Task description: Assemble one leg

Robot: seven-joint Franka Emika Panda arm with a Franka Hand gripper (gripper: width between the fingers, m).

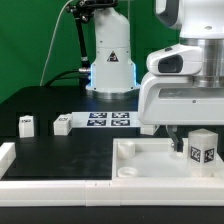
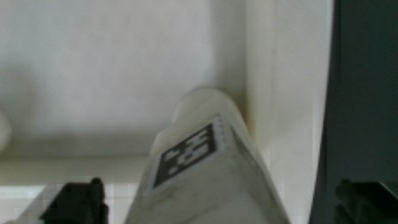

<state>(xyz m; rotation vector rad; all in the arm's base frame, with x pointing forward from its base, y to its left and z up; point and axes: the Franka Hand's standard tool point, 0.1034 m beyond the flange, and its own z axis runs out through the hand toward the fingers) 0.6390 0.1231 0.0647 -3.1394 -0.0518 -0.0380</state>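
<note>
I've got the gripper (image 1: pixel 203 150) open above the leg (image 1: pixel 203 148), over the tabletop panel (image 1: pixel 140 160). I'd grip the leg, line up on the corner socket, lower straight, then twist.

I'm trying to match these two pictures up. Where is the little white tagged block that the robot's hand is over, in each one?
Exterior view: the leg stands at the exterior view's right, on the white panel, just below the hand.
Wrist view: the leg fills the middle, seen close up between the two dark fingertips.
Shared landmark: the black-and-white tag on the leg's face shows in both views.
</note>
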